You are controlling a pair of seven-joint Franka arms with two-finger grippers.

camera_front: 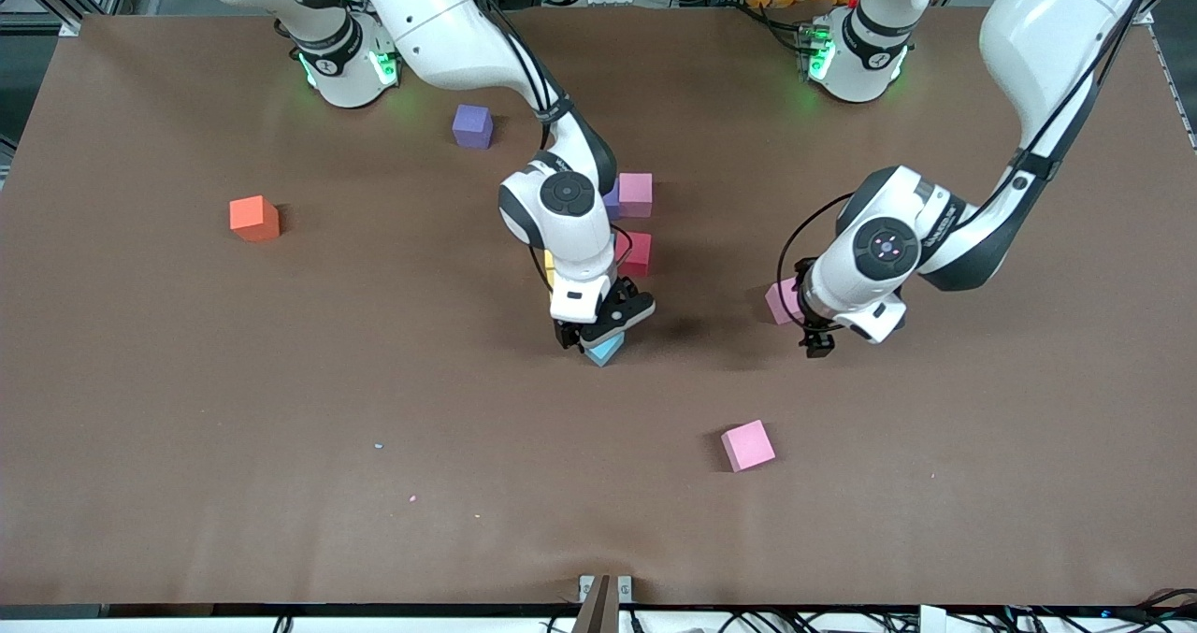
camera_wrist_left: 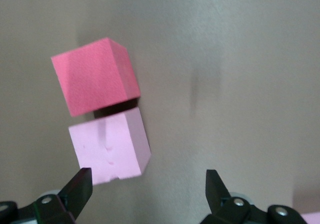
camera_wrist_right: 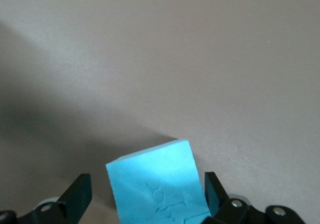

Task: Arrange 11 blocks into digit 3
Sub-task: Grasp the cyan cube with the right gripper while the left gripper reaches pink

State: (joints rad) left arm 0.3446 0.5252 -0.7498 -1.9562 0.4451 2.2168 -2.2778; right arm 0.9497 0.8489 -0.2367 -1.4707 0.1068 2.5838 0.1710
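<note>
The right gripper (camera_wrist_right: 145,191) stands wide open around a light blue block (camera_wrist_right: 157,184) near the table's middle, gripping nothing. The left gripper (camera_wrist_left: 149,189), also open and empty, hovers by a pink block (camera_wrist_left: 110,146). The blocks look light, soft foam; pinch flat sides

Plain brown table (camera_front: 281,409), flecked with a few pale specks. Matte, unpatterned cubes: purple cube (camera_front: 472,126), orange cube (camera_front: 254,218), light pink cube (camera_front: 747,445), dusty pink cube (camera_front: 636,194), red cube (camera_front: 638,252), a sliver of yellow cube (camera_front: 549,269), light blue cube (camera_wrist_right: 157,184) with faint dents. Deeper pink-red cube (camera_wrist_left: 95,77) beside pale pink cube (camera_wrist_left: 110,146). White arms with black joints; green lights at bases.
</note>
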